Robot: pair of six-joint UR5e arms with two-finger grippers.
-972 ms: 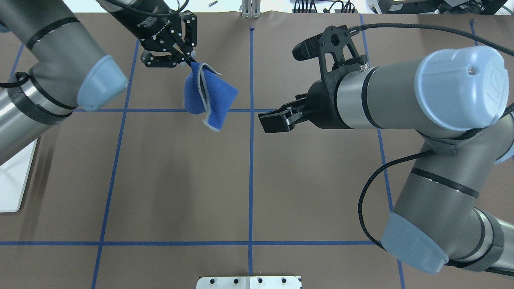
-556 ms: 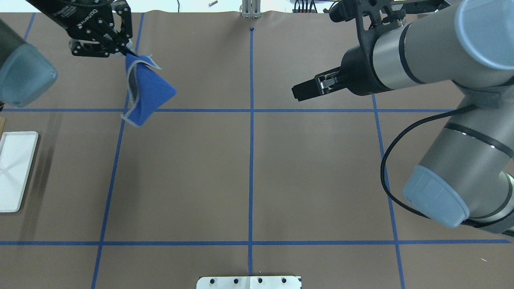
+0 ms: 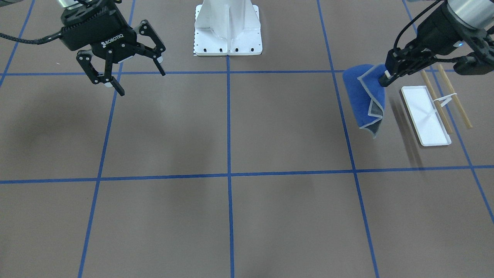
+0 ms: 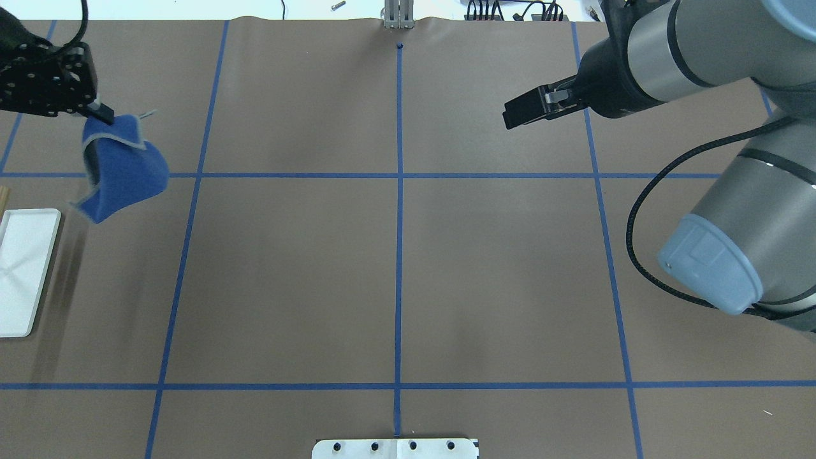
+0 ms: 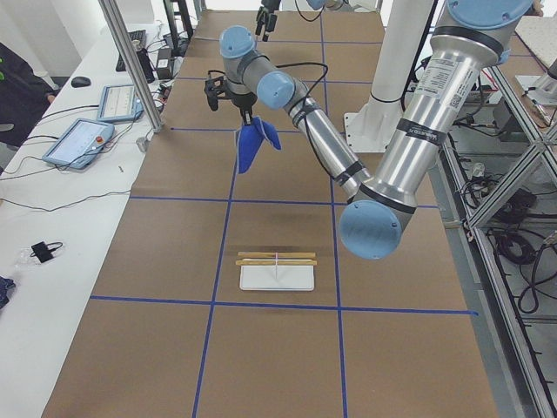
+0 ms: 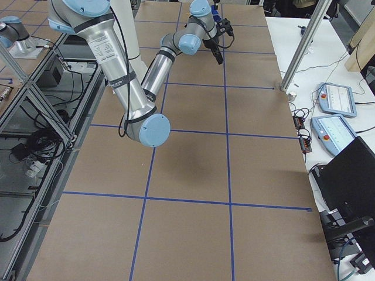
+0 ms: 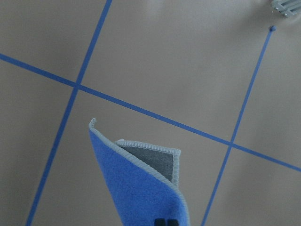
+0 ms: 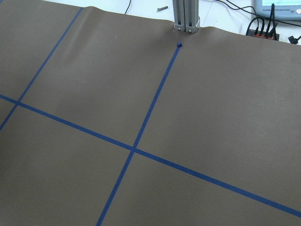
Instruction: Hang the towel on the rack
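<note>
**Layout, left to right in the overhead view.** The rack (image 4: 25, 274) is a flat white tray base carrying two parallel light-wood rods (image 3: 461, 109). Near it, on its side toward the table's middle and clear of both rods, the towel (image 4: 124, 172) hangs folded in the air with its grey underside showing, pinched at an upper corner by the closed fingers of the left gripper (image 4: 102, 116). Well apart from the rack, across the table, the right gripper (image 3: 142, 83) hovers with fingers spread wide, holding nothing.

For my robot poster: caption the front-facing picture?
Blue towel dangles from the left fingers beside the rack; right fingers open.
</note>
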